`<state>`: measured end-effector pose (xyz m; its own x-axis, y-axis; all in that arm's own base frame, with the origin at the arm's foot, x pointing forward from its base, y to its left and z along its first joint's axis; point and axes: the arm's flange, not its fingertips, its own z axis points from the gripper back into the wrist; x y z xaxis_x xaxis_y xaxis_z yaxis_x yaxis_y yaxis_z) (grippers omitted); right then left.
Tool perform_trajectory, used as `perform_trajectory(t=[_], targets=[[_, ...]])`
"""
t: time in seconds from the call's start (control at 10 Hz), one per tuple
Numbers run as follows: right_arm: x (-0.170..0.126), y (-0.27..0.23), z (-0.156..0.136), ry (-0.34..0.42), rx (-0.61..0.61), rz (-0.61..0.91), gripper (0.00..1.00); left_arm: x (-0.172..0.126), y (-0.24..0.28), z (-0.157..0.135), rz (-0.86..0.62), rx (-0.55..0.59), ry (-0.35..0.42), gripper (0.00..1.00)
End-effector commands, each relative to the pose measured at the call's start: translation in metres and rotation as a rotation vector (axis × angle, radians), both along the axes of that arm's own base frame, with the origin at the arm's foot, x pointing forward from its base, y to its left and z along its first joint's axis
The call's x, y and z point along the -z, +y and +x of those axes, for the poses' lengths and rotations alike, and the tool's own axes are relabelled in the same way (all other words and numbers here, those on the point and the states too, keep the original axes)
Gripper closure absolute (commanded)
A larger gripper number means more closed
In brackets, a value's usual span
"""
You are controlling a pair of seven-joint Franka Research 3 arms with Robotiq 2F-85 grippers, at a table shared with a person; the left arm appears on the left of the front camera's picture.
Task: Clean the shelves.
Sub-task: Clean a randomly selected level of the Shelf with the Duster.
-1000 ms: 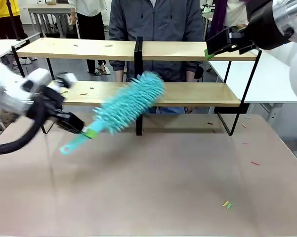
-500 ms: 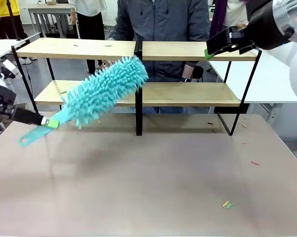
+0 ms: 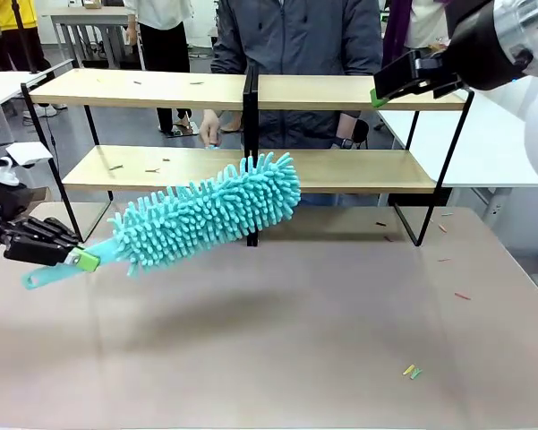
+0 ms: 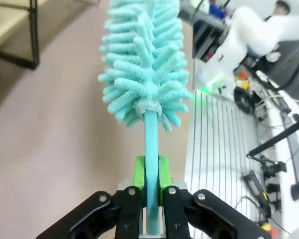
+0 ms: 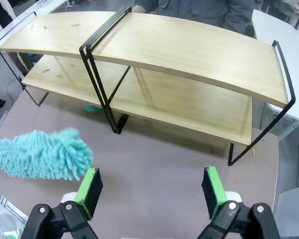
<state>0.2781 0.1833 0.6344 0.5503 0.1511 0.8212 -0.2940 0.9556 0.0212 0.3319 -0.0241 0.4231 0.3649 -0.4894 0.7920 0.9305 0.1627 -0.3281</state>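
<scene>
Here, one teal duster (image 3: 206,215) clamped in left jaws, two-tier shelves (image 3: 358,170)

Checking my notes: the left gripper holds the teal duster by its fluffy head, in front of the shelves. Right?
No: the left gripper holds the teal duster by its handle, in front of the shelves; the left wrist view shows the fingers clamping that handle.
</scene>
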Motion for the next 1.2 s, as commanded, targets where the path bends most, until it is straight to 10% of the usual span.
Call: perform_trajectory(t=[0.0,0.3,1.1], targets=[[0.000,0.000,0.000,0.002,-0.002,0.003,0.00,0.016,-0.010,-0.037,-0.158,-0.041,-0.010,0.87],[0.000,0.000,0.000,0.002,-0.002,0.003,0.00,-0.007,-0.001,0.003,-0.125,-0.048,0.010,0.87],[0.000,0.000,0.000,0.002,-0.002,0.003,0.00,-0.005,-0.036,-0.009,-0.031,0.096,0.050,0.87]])
